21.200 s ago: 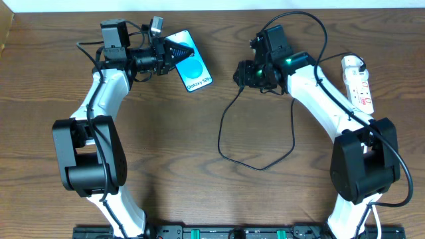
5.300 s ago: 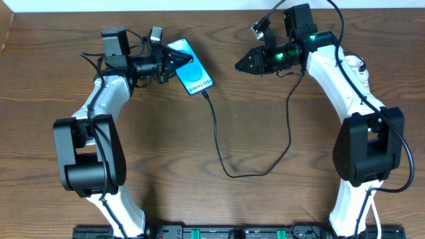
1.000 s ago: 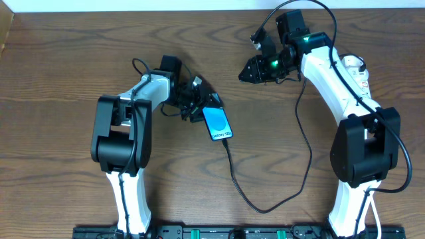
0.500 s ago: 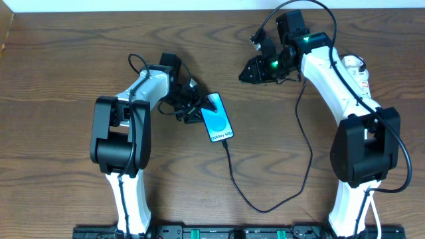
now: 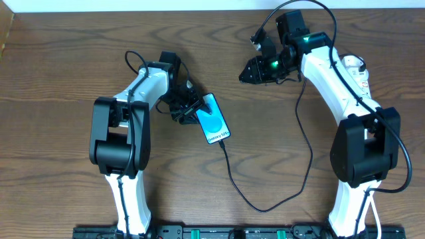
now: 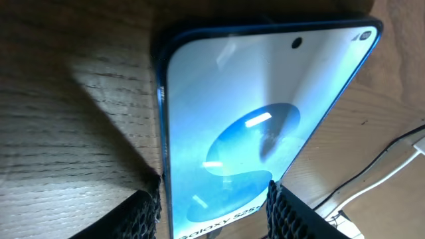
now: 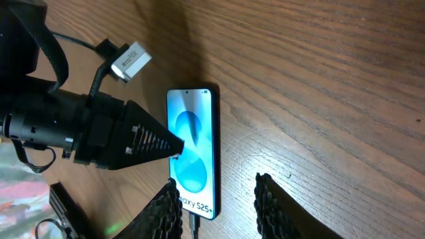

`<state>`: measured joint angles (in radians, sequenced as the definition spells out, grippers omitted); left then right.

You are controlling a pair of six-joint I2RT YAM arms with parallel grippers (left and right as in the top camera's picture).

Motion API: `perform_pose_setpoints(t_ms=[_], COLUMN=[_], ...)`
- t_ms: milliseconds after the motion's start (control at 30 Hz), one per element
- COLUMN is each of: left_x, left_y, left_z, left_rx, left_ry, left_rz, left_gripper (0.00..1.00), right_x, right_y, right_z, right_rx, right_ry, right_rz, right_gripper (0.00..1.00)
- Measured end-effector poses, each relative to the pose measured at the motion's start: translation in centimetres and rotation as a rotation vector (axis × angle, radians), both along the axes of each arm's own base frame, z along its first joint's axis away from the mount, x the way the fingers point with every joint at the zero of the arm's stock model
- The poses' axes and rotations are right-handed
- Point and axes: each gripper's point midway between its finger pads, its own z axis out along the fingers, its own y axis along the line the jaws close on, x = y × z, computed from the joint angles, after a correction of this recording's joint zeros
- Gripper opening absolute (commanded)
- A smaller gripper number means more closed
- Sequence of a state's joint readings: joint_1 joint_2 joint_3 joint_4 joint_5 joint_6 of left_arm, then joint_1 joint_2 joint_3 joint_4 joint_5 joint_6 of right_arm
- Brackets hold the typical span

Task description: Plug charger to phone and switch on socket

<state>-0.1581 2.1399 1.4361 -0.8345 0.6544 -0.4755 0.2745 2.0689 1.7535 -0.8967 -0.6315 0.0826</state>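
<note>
A: Where does the job stand?

B: The slim black-framed phone [image 5: 213,120] with its bright blue lit screen is near the middle of the brown wooden table [image 5: 60,60]. Whether it rests flat or a little raised cannot be told. The long thin black charger cable [image 5: 265,210] runs from its text end in a wide loop toward the right arm. The small dark plug tip [image 7: 193,224] sits against that end, so the plugging looks done.

A: And the end effectors?

B: The left end effector [image 5: 196,113] is partly open at the phone: its wrist view shows the fingers apart. The right end effector [image 7: 218,202] hangs above the table, apart from the phone, with its fingers spread and empty.

A: So the step in hand is letting the phone go?

B: Likely. The left arm does it best by settling the phone flat, then spreading its fingers fully before backing off along its own line. That way no pad drags the frame or pulls at the plug. The loop of cable gives slack, which helps.

A: Then the switch.

B: The small white elongated power strip [image 5: 363,83] lies near the table's right edge, partly hidden by the right arm. The right arm would want its fingers brought together into one blunt tip. It should come down squarely on the switch and swing clear of the cable draped beside it. Which switch serves the charger cannot be told from here.
</note>
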Motion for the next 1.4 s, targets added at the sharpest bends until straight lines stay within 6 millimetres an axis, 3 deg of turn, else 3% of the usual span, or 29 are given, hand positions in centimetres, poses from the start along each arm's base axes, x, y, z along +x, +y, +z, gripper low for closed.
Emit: perform_pose_setpoints(t_ms=[533,800,933,1133,1200,1267,1400], left_x=[-0.6,0.5,2.1,4.2,4.1,4.0,4.0], left_y=[2.5,5.4,6.1,6.1,6.2,6.4,6.5], left_z=[-0.3,0.3,4.8,15.6,18.3,20.4,22.7], left_rx=[0.165,0.333,0.36,0.332,0.325,0.321,0.316], left_ry=[0.014,-0.059,-0.204,-0.535,-0.615,-0.677,-0.753], left_rz=[-0.012,-0.026,-0.002,0.057,0.075,0.089,0.106], left_gripper=[0.54,0.54,0.54,0.54,0.55,0.65,0.66], right_x=[-0.1,-0.2,-0.2,0.2,0.6,1.2,2.1], right_y=[0.0,-0.1,-0.1,-1.2,-2.4,-4.1,-7.9], right_z=[0.0,-0.1,-0.1,-0.1,0.1,0.7,2.7], right_rx=[-0.002,-0.004,-0.005,-0.007,-0.007,-0.005,0.0], right_ry=[0.001,0.001,0.001,0.009,0.01,0.002,-0.028], right_rz=[0.003,0.01,0.011,-0.014,-0.039,-0.077,-0.162], right_gripper=[0.36,0.35,0.33,0.31,0.31,0.3,0.28])
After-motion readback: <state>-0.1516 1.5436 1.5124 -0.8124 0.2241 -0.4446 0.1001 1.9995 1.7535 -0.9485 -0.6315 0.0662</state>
